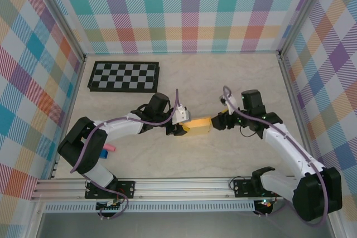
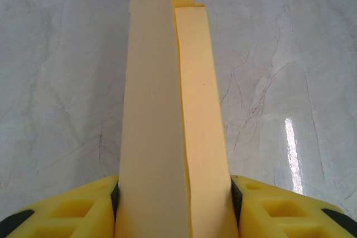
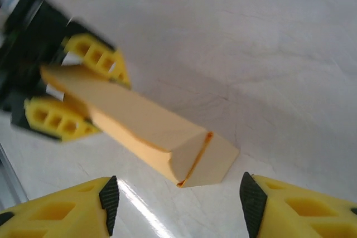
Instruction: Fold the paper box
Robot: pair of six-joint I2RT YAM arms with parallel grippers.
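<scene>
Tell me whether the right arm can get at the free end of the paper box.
Probably yes. The right gripper is open just before that end of the paper box, nothing between them; the left gripper clamps the far end.

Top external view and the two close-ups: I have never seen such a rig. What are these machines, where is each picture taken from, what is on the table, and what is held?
Two robot arms are bolted at the table's near edge, each ending in a two-finger gripper. The top view looks down from above and behind them. The other two come from a camera on each wrist. The left gripper clamps one end of the yellow-orange paper box. The right gripper stands open at the box's other end, its fingers clear of the card. On the marbled table also lie a checkerboard and a small pink thing by the left arm.
</scene>
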